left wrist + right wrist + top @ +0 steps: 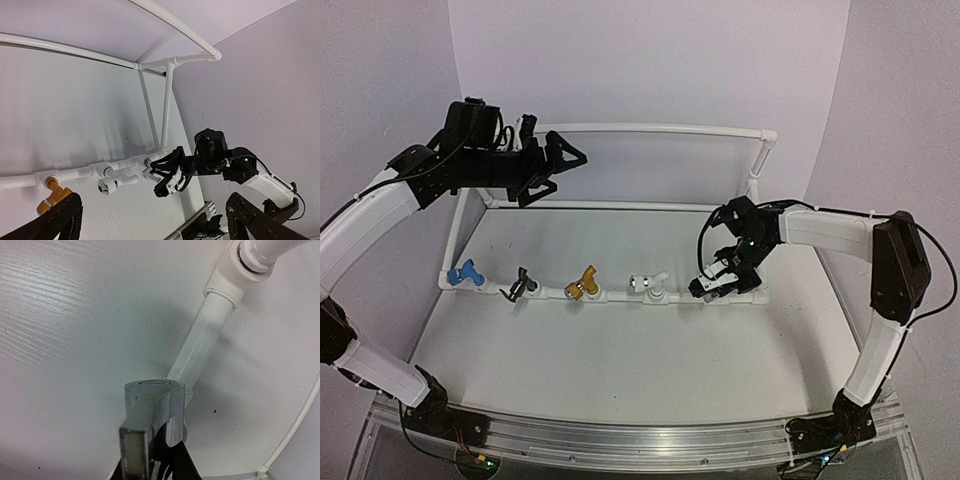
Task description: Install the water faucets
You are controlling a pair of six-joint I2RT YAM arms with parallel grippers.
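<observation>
Right pincer (pixel 716 284): clenched on the shiny silver-grey tap fitting (pixel 152 407), touching the right end of the white plastic pipe frame (pixel 202 340), front rail.
Nearer arm: right; left pincer (pixel 552 170) released, raised well apart.

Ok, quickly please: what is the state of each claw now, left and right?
Left claw: open, holding nothing.
Right claw: closed on the silver tap, at the white pipe.

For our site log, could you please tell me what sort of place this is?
Probably a robotics lab test cell: plain pale backdrop walls, a white plastic pipe frame bearing small tap fittings, and two arms bolted to an aluminium rail.
</observation>
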